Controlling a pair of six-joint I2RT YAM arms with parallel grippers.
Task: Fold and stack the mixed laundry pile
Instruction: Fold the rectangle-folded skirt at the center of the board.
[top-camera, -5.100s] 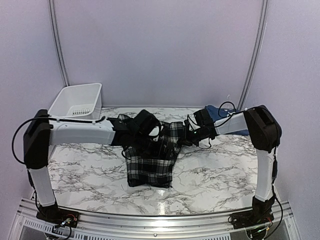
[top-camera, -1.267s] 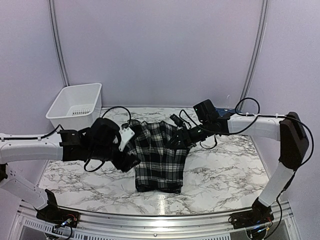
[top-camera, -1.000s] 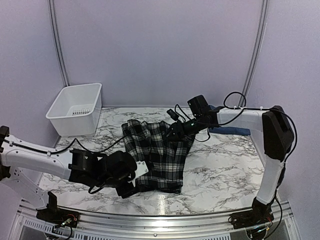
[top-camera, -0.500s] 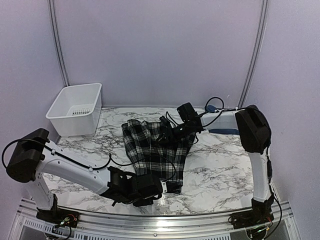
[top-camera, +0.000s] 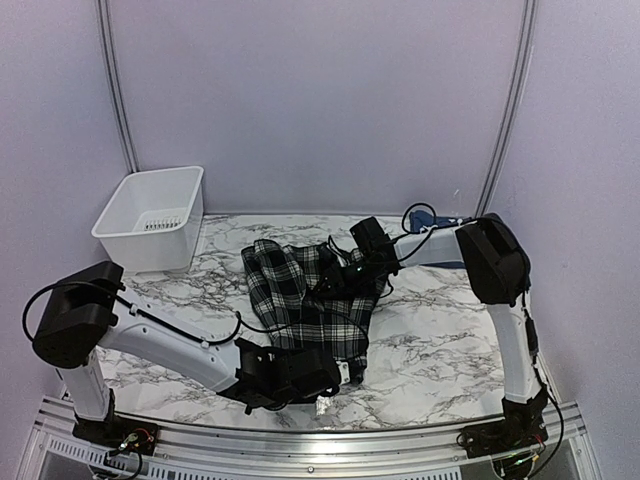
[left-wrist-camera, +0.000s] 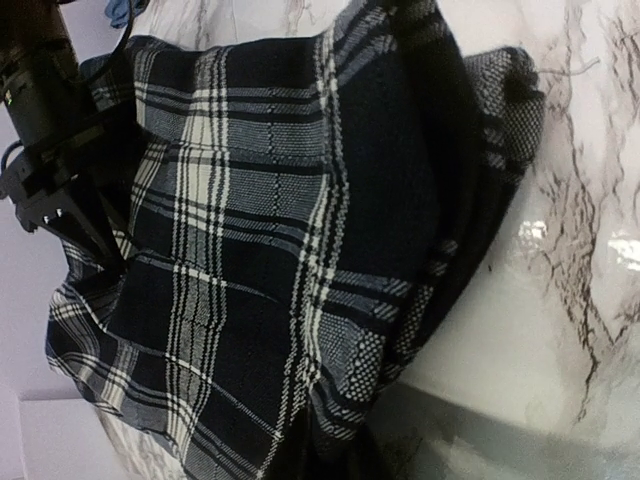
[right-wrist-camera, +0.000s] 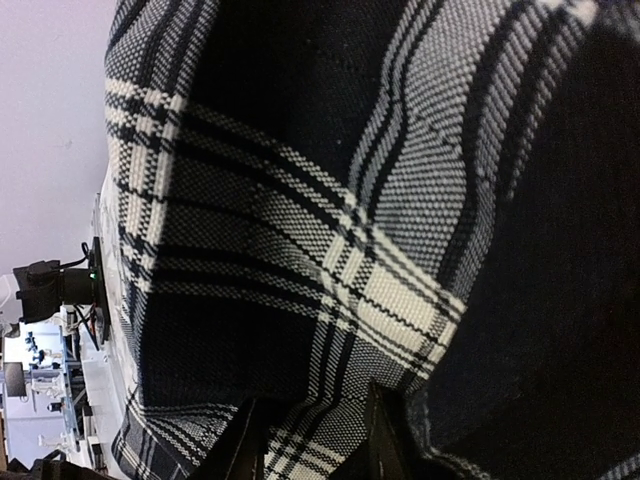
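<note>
The plaid garment (top-camera: 305, 310) lies in the middle of the surface (top-camera: 450, 350), laid out for folding, I'd say. The left hand (top-camera: 335, 380) pinches its near hem. The right hand (top-camera: 330, 280) is over the middle of the garment, and I cannot tell its grip. Next, carry the hem over evenly.

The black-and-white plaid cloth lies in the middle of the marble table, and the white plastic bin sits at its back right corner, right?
Not quite: the top external view shows the white plastic bin at the back left corner. The black-and-white plaid cloth does lie in the middle of the marble table.
</note>
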